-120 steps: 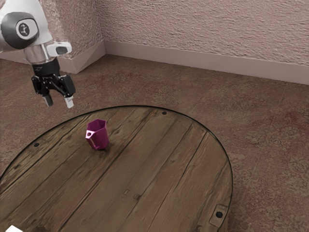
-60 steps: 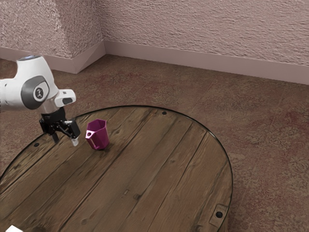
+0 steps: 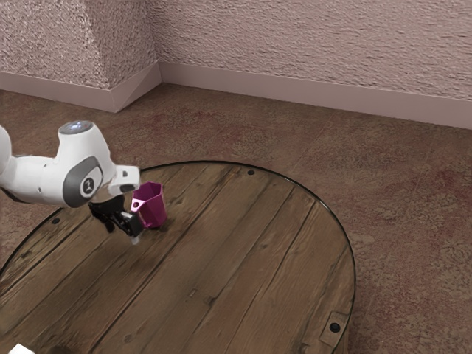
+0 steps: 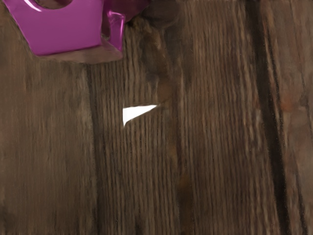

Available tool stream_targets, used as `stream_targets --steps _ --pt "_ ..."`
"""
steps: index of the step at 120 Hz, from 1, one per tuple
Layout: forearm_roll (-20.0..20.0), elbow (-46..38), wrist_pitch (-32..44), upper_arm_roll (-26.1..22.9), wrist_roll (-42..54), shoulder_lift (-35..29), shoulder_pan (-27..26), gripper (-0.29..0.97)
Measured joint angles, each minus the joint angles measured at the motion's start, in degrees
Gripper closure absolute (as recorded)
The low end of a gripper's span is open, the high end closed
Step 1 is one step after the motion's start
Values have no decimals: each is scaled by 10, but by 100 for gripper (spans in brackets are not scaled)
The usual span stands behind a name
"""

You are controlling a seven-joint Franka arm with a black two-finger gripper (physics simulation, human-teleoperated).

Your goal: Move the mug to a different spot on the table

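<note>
Mug (image 3: 152,207), glossy magenta, faceted, upright on table (image 3: 243,258).

Cut edges and a gripper by the mug

In the exterior view the gripper (image 3: 125,227), at the mug's (image 3: 151,203) 8 o'clock, sits largely in view below the arm's (image 3: 63,177) wrist, and whether it touches the mug cannot be told. The arm is cut off at 9 o'clock of the picture, the table (image 3: 258,280) at 6 and 9, and a white scrap (image 3: 16,348) at 7 is too clipped to identify. In the wrist view the mug (image 4: 63,27) is cut by the edge, and a small white sliver (image 4: 138,112) on the wood is unidentifiable.
</note>
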Motion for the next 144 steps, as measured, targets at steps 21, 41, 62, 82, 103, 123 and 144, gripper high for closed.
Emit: stream_targets --steps 21,41,62,82,103,123,144 --pt "-2 -6 69 0 12 25 9 9" --pt "-21 -5 129 0 21 40 6 19" --pt "-69 -2 171 -1 26 58 0 27" --pt "-91 4 204 -1 30 77 -4 32" --pt "-102 10 229 -1 33 93 -6 37" --pt "-113 18 247 -1 35 103 -9 41" --pt "-122 21 263 -1 37 113 -11 45"
